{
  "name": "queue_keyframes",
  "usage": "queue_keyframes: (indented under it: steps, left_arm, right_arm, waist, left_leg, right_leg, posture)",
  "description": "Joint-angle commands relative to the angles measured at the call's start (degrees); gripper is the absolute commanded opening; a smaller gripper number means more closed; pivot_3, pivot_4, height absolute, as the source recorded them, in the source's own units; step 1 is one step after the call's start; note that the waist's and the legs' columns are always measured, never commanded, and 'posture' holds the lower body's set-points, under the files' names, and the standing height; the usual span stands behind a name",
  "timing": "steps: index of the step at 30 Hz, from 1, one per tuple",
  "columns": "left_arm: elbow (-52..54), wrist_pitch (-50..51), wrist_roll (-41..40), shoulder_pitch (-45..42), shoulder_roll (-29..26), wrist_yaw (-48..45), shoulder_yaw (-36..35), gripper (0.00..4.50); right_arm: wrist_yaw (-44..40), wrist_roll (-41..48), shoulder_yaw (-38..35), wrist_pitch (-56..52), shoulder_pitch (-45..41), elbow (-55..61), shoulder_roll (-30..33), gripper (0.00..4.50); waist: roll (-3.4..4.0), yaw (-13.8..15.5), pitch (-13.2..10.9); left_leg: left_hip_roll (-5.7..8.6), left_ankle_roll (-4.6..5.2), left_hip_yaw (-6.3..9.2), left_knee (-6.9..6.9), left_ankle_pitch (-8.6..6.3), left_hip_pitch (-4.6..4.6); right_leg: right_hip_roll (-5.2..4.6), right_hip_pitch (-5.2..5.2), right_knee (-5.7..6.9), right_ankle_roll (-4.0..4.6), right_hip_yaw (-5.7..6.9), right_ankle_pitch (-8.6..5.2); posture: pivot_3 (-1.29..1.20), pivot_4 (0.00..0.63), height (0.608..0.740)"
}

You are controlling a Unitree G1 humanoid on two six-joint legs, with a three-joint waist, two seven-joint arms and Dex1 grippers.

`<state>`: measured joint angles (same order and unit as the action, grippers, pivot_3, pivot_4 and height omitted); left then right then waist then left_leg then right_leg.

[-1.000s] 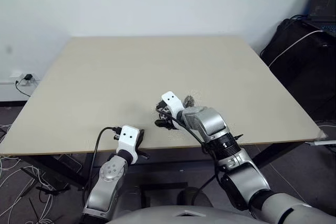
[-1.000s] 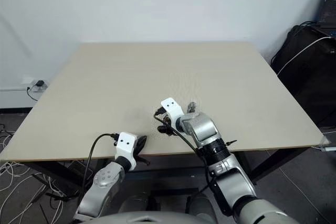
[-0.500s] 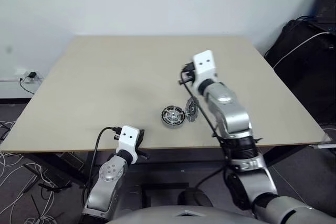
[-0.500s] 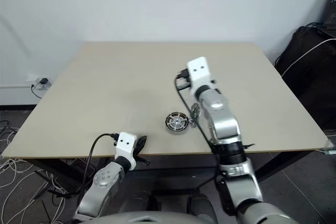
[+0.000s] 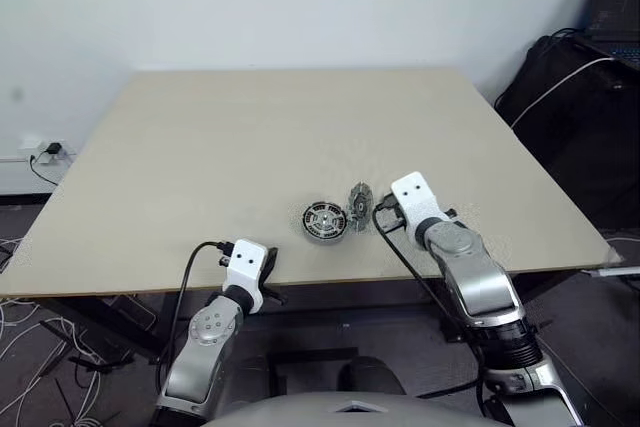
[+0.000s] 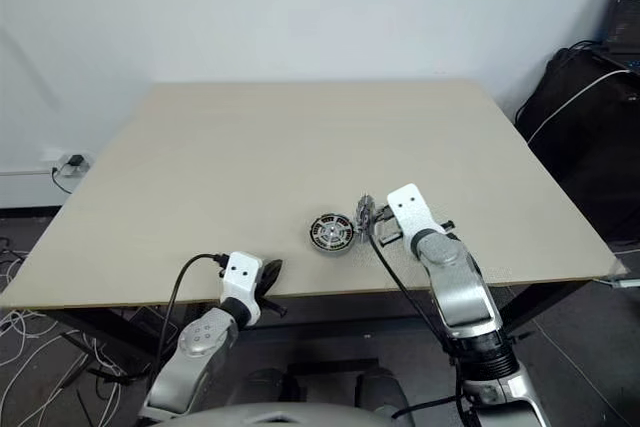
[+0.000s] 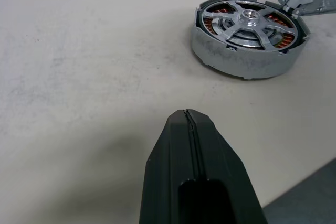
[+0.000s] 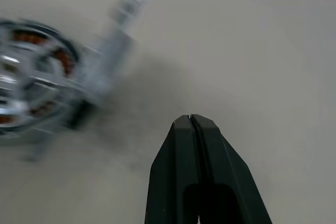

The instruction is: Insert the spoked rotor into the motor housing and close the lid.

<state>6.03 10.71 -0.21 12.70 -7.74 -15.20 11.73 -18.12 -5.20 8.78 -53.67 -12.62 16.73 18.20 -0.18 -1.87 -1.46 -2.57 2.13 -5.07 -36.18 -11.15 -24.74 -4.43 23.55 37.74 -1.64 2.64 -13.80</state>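
You have the motor housing lying flat on the table, just below the middle of the left eye frame. The spoked rotor sits inside it, its spokes over the copper windings. The lid leans tilted against the housing's right edge. Your right claw is pressed shut and empty, just right of the lid. Your left claw is also shut with nothing in it, at the table's near edge in the lower left.
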Motion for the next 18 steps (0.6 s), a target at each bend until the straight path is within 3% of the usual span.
queue_keyframes:
  steps: [1,9,18]
  left_arm:
    - [1.5,-0.4,-0.2,-1.2,-0.1,-0.4,0.0,0.0]
    - [2.0,-0.3,-0.2,-0.5,-0.5,0.1,-0.5,0.0]
    - [2.0,-0.3,-0.1,-0.7,-0.5,0.3,-0.6,0.0]
  right_arm:
    - [-2.0,2.2,-0.3,-0.1,-2.1,2.4,0.1,0.03]
    - [-8.9,9.1,0.8,-2.8,-5.3,3.2,0.2,0.03]
    - [-8.4,9.7,5.8,0.6,-9.2,-3.3,-2.6,0.03]
  waist:
    - [-0.01,0.2,0.0]
    - [0.01,0.4,0.0]
    - [-0.01,0.5,0.0]
  left_leg:
    - [0.0,0.0,0.0,0.0,0.0,-0.01]
    - [-0.01,0.0,0.0,0.07,-0.01,-0.13]
    - [-0.01,0.0,0.0,0.02,-0.01,-0.12]
  right_leg:
    - [-0.09,0.0,-0.01,0.0,0.09,0.0]
    - [0.01,0.15,-0.07,0.09,0.31,-0.05]
    - [-0.01,0.11,-0.07,0.04,0.35,-0.02]
  posture:
    - [0.0,0.0,0.74]
    - [0.0,0.0,0.74]
    - [0.0,0.0,0.74]
